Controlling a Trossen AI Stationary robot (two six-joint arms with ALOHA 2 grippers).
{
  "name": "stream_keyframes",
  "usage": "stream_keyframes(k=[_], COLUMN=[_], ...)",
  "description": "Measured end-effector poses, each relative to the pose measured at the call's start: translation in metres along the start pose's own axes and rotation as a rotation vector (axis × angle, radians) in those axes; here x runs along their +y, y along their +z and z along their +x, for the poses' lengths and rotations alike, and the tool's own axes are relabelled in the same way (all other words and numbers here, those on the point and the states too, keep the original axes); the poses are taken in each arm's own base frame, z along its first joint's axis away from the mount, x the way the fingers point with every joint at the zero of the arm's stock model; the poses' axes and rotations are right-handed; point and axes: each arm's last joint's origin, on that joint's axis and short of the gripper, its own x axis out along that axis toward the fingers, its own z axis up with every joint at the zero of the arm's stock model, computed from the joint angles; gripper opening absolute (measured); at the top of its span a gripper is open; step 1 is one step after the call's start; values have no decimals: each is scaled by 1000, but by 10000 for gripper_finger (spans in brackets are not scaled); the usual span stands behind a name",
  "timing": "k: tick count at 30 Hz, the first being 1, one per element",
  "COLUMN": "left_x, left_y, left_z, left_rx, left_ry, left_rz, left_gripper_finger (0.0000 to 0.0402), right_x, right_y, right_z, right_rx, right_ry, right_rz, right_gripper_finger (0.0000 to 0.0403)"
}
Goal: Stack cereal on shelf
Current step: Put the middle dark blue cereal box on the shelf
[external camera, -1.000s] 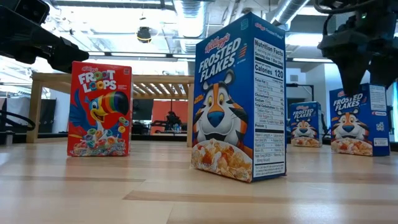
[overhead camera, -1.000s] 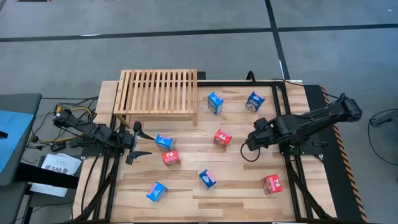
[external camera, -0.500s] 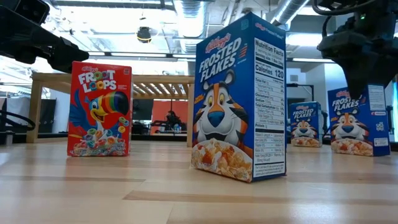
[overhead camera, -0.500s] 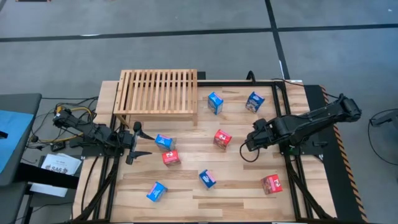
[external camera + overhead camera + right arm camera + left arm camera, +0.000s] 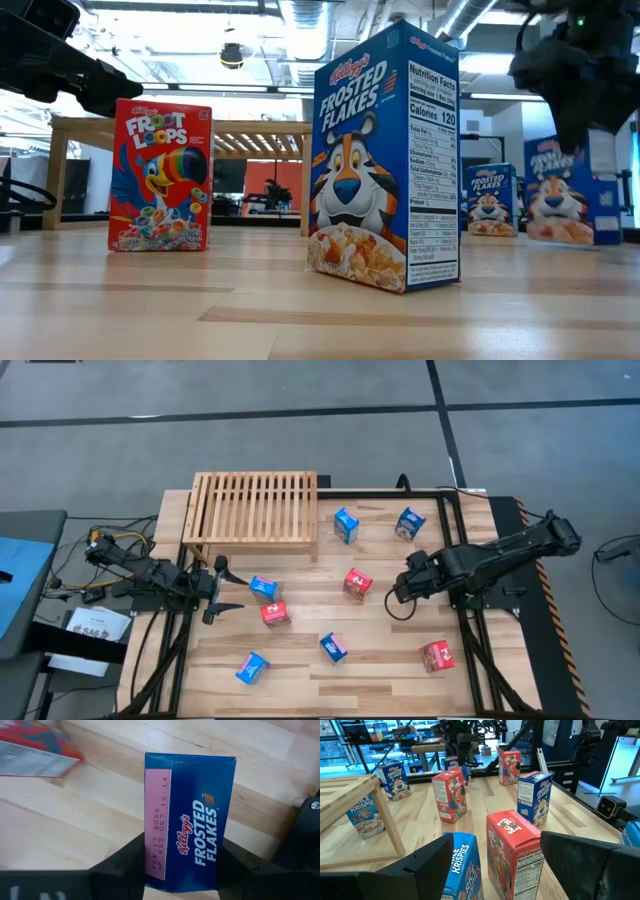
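Observation:
Several small cereal boxes, blue and red, stand scattered on the plank table. The shelf [image 5: 255, 508], a light-wood slatted rack, stands at the far left. My right gripper [image 5: 182, 870] points down at the table's right and is shut on a blue Frosted Flakes box [image 5: 187, 815], which the high view hides under the gripper [image 5: 400, 592]. My left gripper [image 5: 495, 865] stays level and open at the left edge [image 5: 222, 590]. A blue Rice Krispies box [image 5: 462, 865] and a red Froot Loops box [image 5: 512, 850] stand just ahead of it, untouched. My right gripper pinches the Frosted Flakes box between its two fingers [image 5: 125, 865], one on each broad side just below the top flap [image 5: 160, 870], toward one end of the top. The fingers come from above, pointing down. The box hangs nearly upright, slightly tilted [image 5: 555, 190], its lower edge just off the table.
Two blue boxes [image 5: 346, 525] [image 5: 409, 523] stand at the far side near the shelf. A red box [image 5: 357, 584] stands left of my right gripper, another red one [image 5: 436, 656] at the near right. A blue box [image 5: 334, 647] and a red box [image 5: 275, 613] stand mid-table.
My right gripper has taken hold of the Frosted Flakes box. In the low view the box has shifted a little sideways, tipped slightly, and its lower edge has come up from the table.

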Motion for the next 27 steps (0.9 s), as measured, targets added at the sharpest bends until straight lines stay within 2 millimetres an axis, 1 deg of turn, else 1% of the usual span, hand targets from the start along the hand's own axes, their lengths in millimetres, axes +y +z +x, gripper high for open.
stream_keyframes(k=[5,11,21,27], left_x=[0,0,0,0], left_y=[0,0,0,0], left_z=[0,0,0,0], left_rx=[0,0,0,0], left_ry=[0,0,0,0], left_rz=[0,0,0,0], left_gripper_finger=[289,289,289,289], right_x=[3,7,7,9], right_y=[6,22,68,102], right_z=[-22,-47,-82,-101], right_rx=[-35,-103,-259,-439], right_ry=[1,39,117,203], right_rz=[-8,-44,-133,-218], right_gripper_finger=[200,200,200,200])
